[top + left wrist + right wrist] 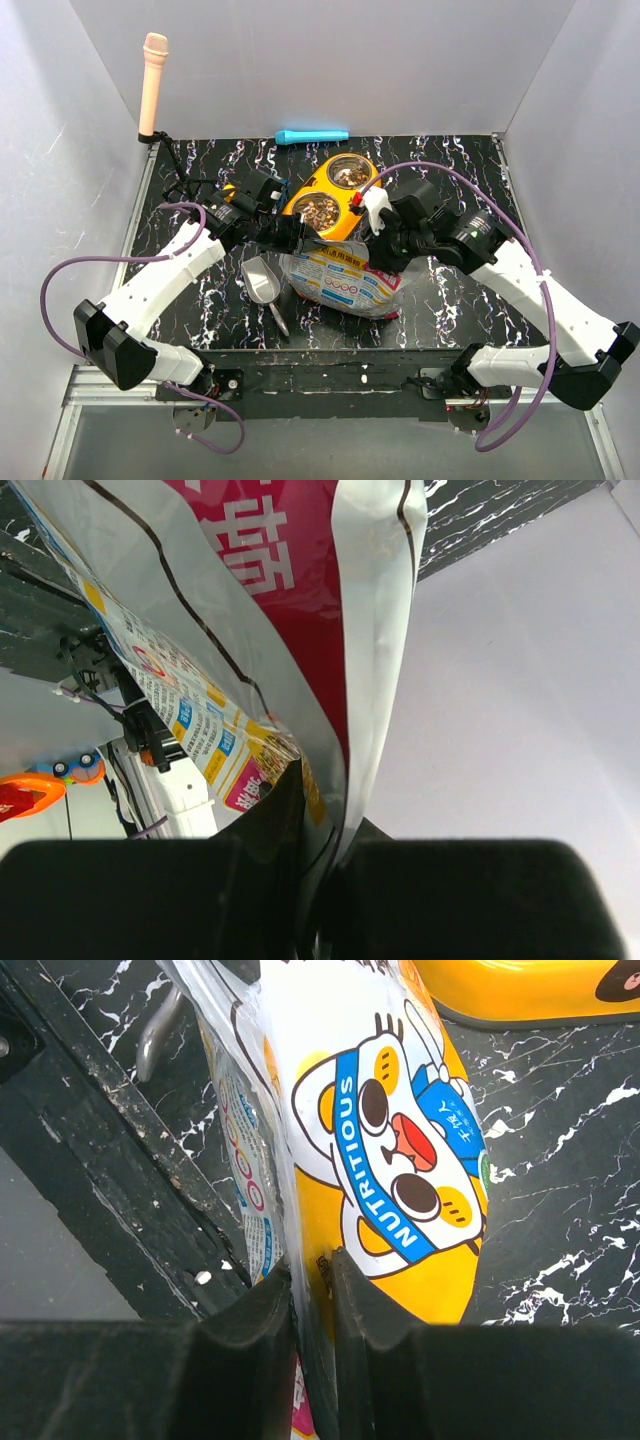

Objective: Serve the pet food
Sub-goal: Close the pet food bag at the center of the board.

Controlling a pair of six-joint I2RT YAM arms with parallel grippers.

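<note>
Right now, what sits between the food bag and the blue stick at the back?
The yellow double bowl, with pet food in both cups; the top view shows it.

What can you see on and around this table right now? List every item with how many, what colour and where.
pet food: many pellets, brown, in both wells of the double bowl
double bowl: one, yellow, mid-table, behind the bag
bag: one, white, blue and pink foil, near middle of the table
scoop: one, silver, on the table left of the bag
tube: one, bright blue, lying at the far edge
microphone-like stick: one, peach, upright at the far left corner
table: one, black with white veins
left arm, right arm: white, purple cables, reaching in from the near edge
left gripper: black, shut on the bag's edge
right gripper: black, shut on the bag's edge
</note>
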